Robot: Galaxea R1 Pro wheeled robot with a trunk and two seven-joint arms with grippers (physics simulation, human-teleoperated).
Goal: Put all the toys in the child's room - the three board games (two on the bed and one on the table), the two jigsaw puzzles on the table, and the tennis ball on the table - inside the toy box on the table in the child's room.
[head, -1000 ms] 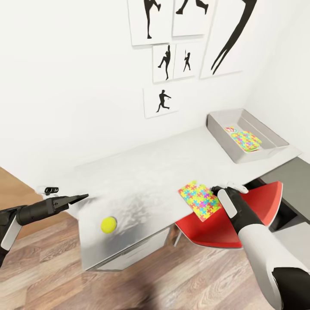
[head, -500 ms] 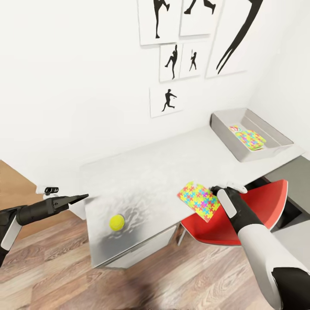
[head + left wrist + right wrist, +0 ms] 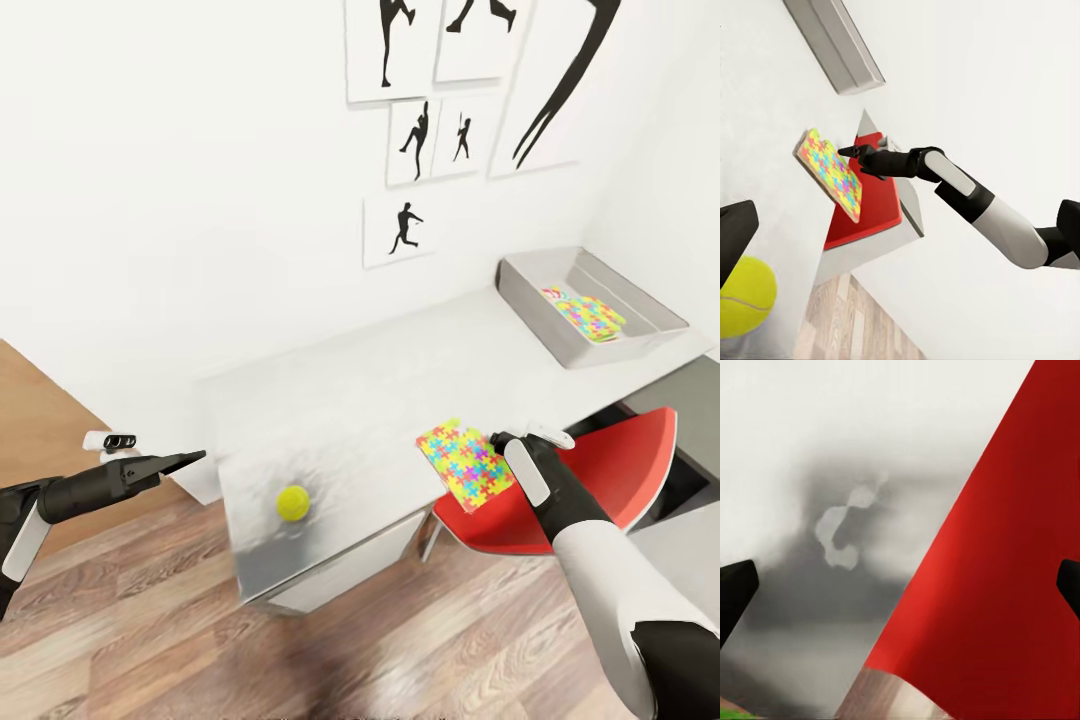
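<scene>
The right pincer [image 3: 497,440] was seen clamped on one edge of a jigsaw puzzle [image 3: 464,465], and the sheet was held tilted just above the front edge of the bench [image 3: 350,400], partly over the red chair [image 3: 590,480] tucked beneath. From the left wrist view the same puzzle [image 3: 831,172] was shown lifted off the surface, gripped at its far edge by the right pincer [image 3: 849,152]. The left pincer [image 3: 190,458] was held out beyond the left end of the bench, off the surface; its fingers were spread wide open with nothing between them. The tennis ball [image 3: 293,503] was left resting near the front left corner of the bench, and it was caught large and close in the left wrist view [image 3: 742,296]. At the far right end of the bench the toy box [image 3: 540,300] was set against the wall, and a second jigsaw puzzle [image 3: 590,315] was already laid flat inside it. Black silhouette posters [image 3: 402,228] were hung on the white wall above.
</scene>
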